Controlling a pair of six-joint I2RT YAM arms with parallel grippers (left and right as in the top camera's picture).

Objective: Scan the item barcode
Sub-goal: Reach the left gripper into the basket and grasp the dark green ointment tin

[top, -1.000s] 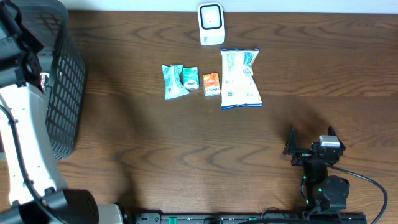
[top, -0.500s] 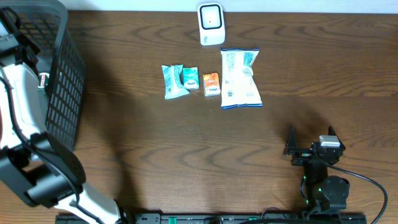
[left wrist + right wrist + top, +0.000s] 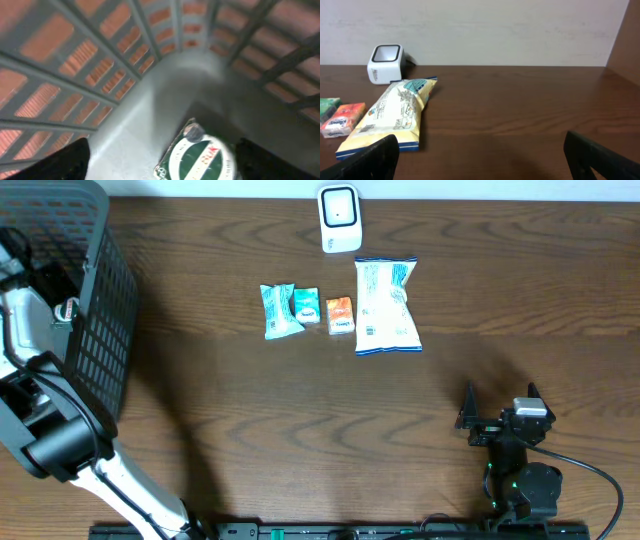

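Shifted inside the basket at the table's left edge, the left gripper hangs spread over a dropped green packet, right gripper spread idle; next should close on the green packet.

The green packet in the basket is coming out blurry, and the bottom edge is cutting it off.
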